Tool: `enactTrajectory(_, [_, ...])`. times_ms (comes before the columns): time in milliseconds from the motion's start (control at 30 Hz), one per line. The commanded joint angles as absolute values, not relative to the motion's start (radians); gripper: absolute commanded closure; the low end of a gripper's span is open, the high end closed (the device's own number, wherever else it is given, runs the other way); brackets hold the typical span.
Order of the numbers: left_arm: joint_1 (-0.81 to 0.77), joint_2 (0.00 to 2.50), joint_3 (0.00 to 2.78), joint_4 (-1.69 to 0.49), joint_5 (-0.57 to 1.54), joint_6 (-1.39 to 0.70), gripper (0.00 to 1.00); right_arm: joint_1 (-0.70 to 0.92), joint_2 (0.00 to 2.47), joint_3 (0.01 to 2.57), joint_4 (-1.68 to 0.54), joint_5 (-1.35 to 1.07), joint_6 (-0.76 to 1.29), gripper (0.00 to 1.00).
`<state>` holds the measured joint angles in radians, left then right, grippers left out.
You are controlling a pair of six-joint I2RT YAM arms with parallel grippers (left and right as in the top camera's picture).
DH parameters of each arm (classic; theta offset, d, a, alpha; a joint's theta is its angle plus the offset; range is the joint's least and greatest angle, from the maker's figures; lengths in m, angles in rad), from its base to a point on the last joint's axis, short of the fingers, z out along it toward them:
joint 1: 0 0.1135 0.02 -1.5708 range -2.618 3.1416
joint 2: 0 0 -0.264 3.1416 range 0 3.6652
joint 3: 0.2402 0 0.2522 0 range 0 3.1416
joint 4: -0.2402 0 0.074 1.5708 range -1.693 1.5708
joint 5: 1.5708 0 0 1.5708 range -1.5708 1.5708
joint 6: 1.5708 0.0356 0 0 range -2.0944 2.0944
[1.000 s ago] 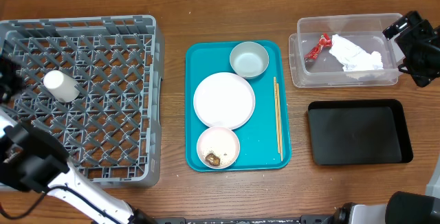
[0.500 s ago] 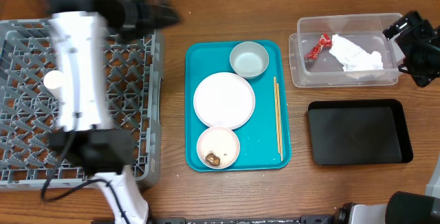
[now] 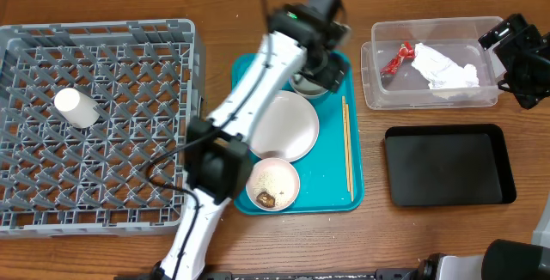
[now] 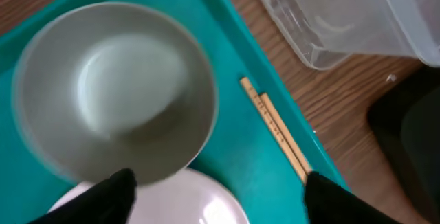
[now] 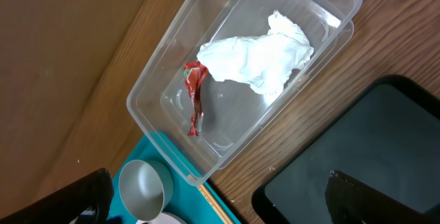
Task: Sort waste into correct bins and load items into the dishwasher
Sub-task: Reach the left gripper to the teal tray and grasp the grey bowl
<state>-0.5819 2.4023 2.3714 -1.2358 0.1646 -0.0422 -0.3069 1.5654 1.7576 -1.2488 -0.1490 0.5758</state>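
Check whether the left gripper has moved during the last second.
Yes. The left gripper swung from the outer edge of the grey dish rack across to the teal tray, and now hangs above the small empty bowl.

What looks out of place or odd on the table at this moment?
The small cup seems to stand upside down on the dish rack floor. The bowl nearest the robot on the teal tray holds a brown food scrap. Nothing looks spilled or broken.
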Motion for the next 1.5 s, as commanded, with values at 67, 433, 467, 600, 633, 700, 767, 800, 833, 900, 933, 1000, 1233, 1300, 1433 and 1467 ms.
enactTrajectory(67, [-0.645,2.496,2.374,-1.19,0.04,0.019,0.33,-0.31,1.567,1.768,-1.243,-0.139,0.579,0.0])
enactTrajectory(433, [-0.632,2.514,2.373,-1.173,-0.031,-0.007,0.41,-0.31,1.567,1.768,-1.243,-0.139,0.579,0.0])
enactTrajectory(467, [-0.632,2.514,2.369,-1.174,-0.022,-0.007,0.44,-0.31,1.567,1.768,-1.243,-0.139,0.579,0.0])
enactTrajectory(600, [-0.636,2.514,2.344,-1.168,0.019,-0.007,0.48,-0.31,1.567,1.768,-1.243,-0.139,0.579,0.0])
enactTrajectory(633, [-0.637,2.514,2.339,-1.164,0.019,-0.007,0.49,-0.31,1.567,1.768,-1.243,-0.139,0.579,0.0])
enactTrajectory(700, [-0.638,2.514,2.338,-1.163,0.019,-0.014,0.55,-0.31,1.567,1.768,-1.243,-0.139,0.579,0.0])
enactTrajectory(767, [-0.638,2.514,2.338,-1.158,0.019,-0.037,0.66,-0.31,1.567,1.768,-1.243,-0.139,0.579,0.0])
enactTrajectory(800, [-0.638,2.514,2.338,-1.158,0.019,-0.045,0.69,-0.31,1.567,1.768,-1.243,-0.139,0.579,0.0])
enactTrajectory(833, [-0.634,2.514,2.338,-1.16,0.019,-0.049,0.73,-0.31,1.567,1.768,-1.243,-0.139,0.579,0.0])
enactTrajectory(900, [-0.631,2.515,2.337,-1.165,0.019,-0.049,0.73,-0.31,1.567,1.768,-1.243,-0.139,0.579,0.0])
enactTrajectory(933, [-0.631,2.515,2.336,-1.166,0.019,-0.049,0.72,-0.31,1.567,1.768,-1.243,-0.139,0.579,0.0])
enactTrajectory(1000, [-0.631,2.515,2.336,-1.169,0.024,-0.049,0.71,-0.31,1.567,1.768,-1.243,-0.139,0.579,0.0])
enactTrajectory(1233, [-0.635,2.515,2.325,-1.165,0.027,-0.049,0.63,-0.31,1.567,1.768,-1.243,-0.139,0.579,0.0])
enactTrajectory(1300, [-0.635,2.515,2.318,-1.165,0.027,-0.049,0.64,-0.31,1.567,1.768,-1.243,-0.139,0.579,0.0])
enactTrajectory(1433, [-0.635,2.515,2.309,-1.167,0.027,-0.049,0.65,-0.31,1.567,1.768,-1.243,-0.139,0.579,0.0])
enactTrajectory(1467, [-0.635,2.515,2.307,-1.165,0.027,-0.049,0.65,-0.31,1.567,1.768,-1.243,-0.139,0.579,0.0])
